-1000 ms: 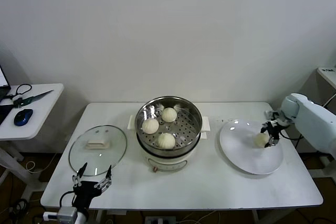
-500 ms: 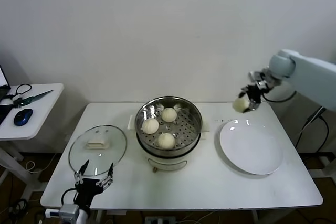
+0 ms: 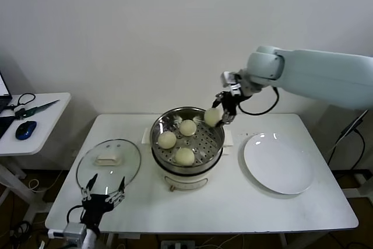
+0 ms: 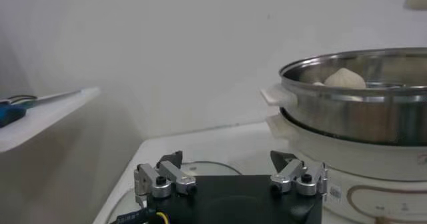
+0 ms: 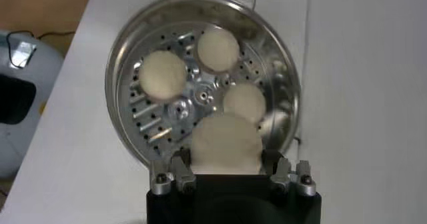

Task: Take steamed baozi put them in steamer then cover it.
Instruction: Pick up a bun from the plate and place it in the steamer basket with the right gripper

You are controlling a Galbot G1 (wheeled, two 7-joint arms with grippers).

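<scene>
The steel steamer (image 3: 187, 122) on its cream pot base stands mid-table with three baozi (image 3: 185, 155) on its perforated floor. My right gripper (image 3: 220, 113) is shut on a fourth baozi (image 3: 212, 116) and holds it above the steamer's far right rim. In the right wrist view this baozi (image 5: 225, 144) sits between the fingers, over the steamer (image 5: 127, 59) and the three baozi (image 5: 162, 75). The glass cover (image 3: 109, 165) with its cream handle lies flat left of the steamer. My left gripper (image 3: 103, 196) is open and empty at the table's front edge, just before the cover.
An empty white plate (image 3: 278, 163) lies right of the steamer. A side table (image 3: 32, 122) at far left holds a blue mouse and scissors. In the left wrist view the steamer (image 4: 353, 95) rises to one side of the open gripper (image 4: 230, 172).
My right gripper lifted the baozi off the white plate and carried it left to above the steamer's rim. The plate is now empty. The left arm barely moved.
</scene>
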